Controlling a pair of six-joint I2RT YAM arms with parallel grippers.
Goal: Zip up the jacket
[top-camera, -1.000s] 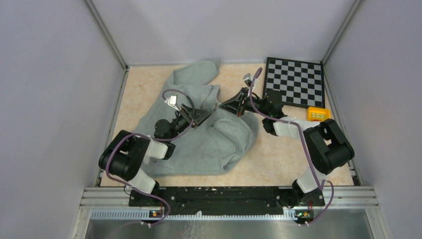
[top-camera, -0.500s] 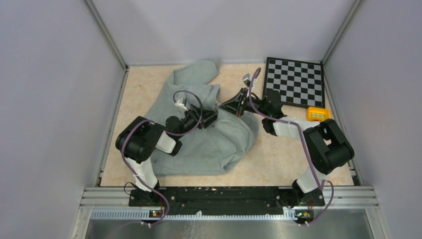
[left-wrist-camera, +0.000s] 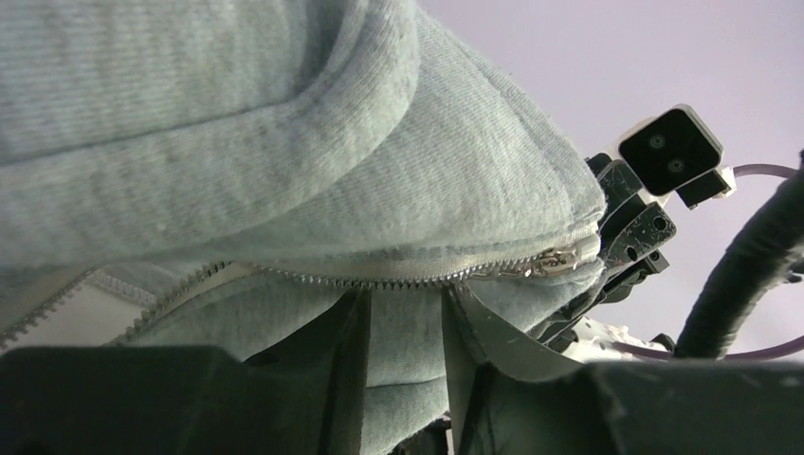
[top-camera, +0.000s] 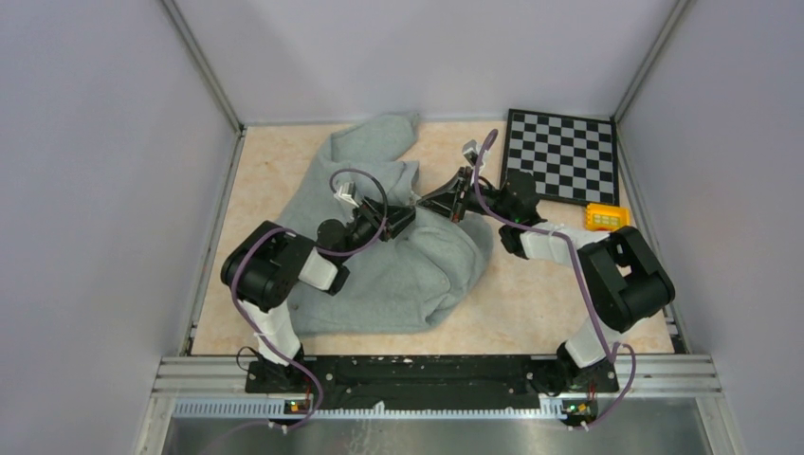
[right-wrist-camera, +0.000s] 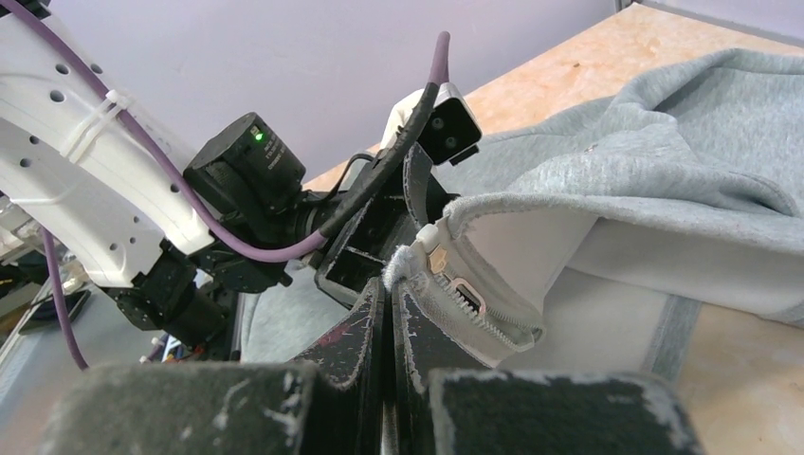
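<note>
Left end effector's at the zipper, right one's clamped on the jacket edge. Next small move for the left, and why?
Probably shift the left end effector sideways toward the zipper slider. Its jaws stand apart astride plain fabric of the jacket, short of the slider, which sits by the right end effector, shut on the zipper's end. Closing there would miss the pull.

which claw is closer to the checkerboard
right. the right claw is just left of the checkerboard, shut on the jacket edge. the left claw is farther left, over the jacket.
</note>
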